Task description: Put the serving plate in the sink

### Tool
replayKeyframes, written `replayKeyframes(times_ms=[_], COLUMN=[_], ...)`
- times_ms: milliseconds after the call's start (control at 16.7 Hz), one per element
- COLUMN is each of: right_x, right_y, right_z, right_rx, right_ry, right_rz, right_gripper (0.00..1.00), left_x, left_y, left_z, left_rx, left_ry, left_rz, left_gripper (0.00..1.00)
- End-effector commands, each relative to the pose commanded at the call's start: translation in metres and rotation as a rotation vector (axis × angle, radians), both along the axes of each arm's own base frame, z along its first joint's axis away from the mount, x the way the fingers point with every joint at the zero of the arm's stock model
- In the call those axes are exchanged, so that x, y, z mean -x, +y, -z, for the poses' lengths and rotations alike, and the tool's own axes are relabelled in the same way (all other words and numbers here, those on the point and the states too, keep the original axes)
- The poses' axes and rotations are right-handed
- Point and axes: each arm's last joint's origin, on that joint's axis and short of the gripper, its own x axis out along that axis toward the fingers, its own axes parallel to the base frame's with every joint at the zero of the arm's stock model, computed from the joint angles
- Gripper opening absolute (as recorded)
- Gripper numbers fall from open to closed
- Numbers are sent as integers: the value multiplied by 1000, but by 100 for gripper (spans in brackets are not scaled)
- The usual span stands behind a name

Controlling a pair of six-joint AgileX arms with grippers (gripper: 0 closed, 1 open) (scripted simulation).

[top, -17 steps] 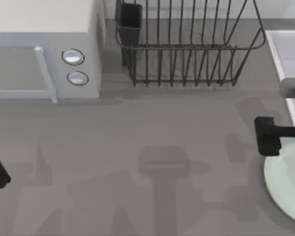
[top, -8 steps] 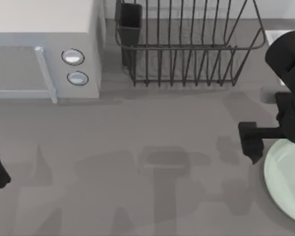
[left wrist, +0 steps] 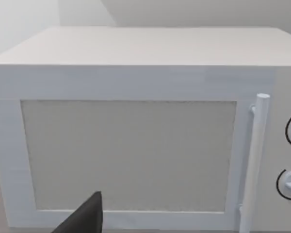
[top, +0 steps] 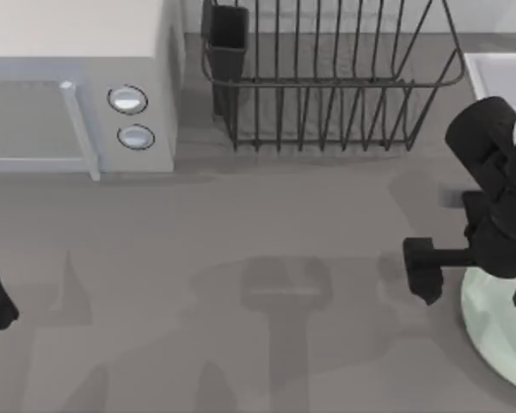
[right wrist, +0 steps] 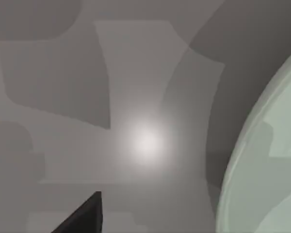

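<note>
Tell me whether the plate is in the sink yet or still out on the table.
Still out. The plate lies flat on the table at its right edge, nearer the camera than the sink. The right end effector hangs by its rim.

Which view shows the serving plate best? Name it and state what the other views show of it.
The top view: the serving plate lies at the table's right edge, partly cut off, with the right gripper beside its left rim. The right wrist view gives a close arc of its rim. The left wrist view faces the microwave instead.
</note>
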Motion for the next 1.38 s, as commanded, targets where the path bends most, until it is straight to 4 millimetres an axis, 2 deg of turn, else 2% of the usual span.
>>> replayKeyframes(times_ms=[180, 300, 600, 1380], right_x=[1, 4, 5, 5], right_y=[0, -1, -1, -1], right_z=[32, 47, 50, 50], right_rx=[-3, 1, 3, 3], right_ry=[-6, 3, 6, 6], right_rz=[-1, -2, -2, -2], right_gripper=[100, 100, 100, 2], left_x=[0, 0, 0, 0], left_y=[0, 0, 0, 0], left_z=[0, 0, 0, 0], left_rx=[0, 0, 0, 0], left_ry=[0, 0, 0, 0], left_rz=[0, 0, 0, 0], left_gripper=[100, 100, 100, 100])
